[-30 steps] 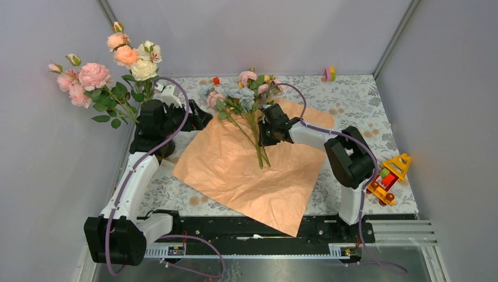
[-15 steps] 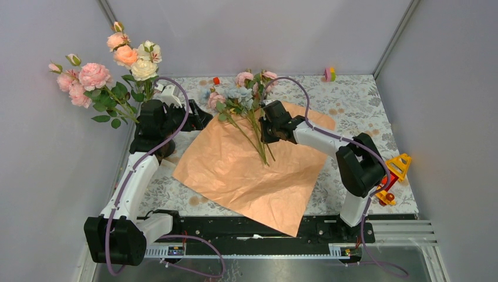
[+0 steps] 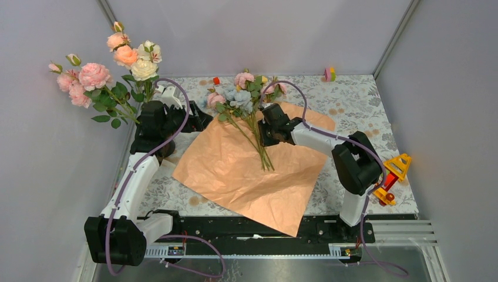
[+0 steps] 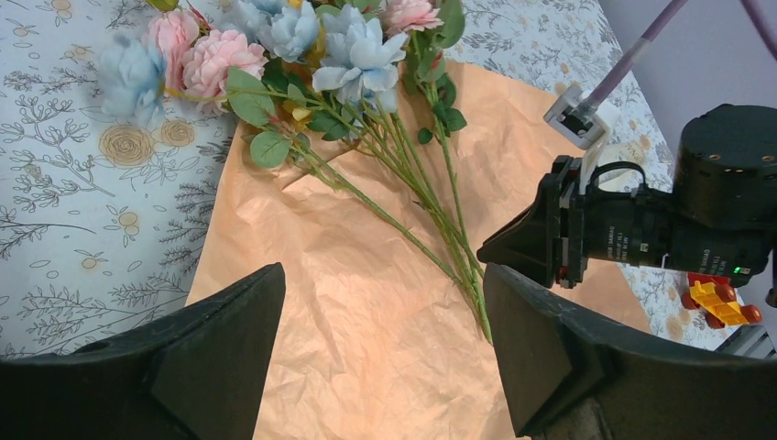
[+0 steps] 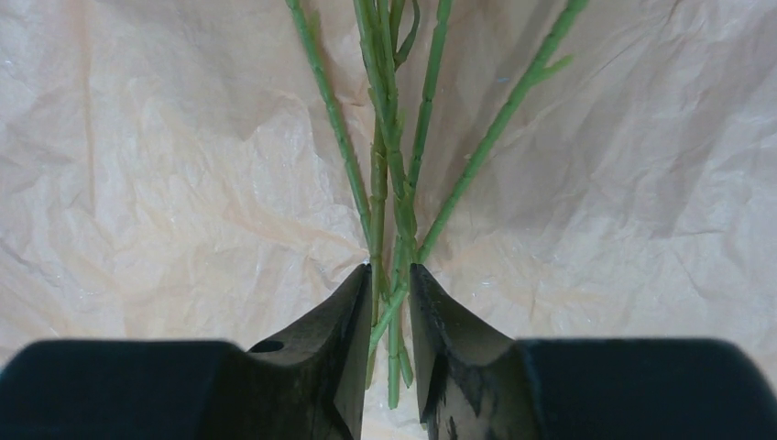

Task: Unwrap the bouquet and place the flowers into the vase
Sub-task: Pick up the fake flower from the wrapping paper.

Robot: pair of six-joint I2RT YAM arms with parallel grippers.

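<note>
Right tool (image 5: 388, 277) narrowly straddles flower stems (image 5: 378, 179), grip uncertain; paper (image 5: 183, 183) beneath lies open, so next: pinch firmly, lift.

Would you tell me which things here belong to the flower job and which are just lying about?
Job:
- loose flowers, lying on the paper
- paper, spread open
- standing flowers at left; their vase is not clearly visible

Lying about:
- toy truck, right edge
- coloured block, back right
- orange block, at the back
</note>
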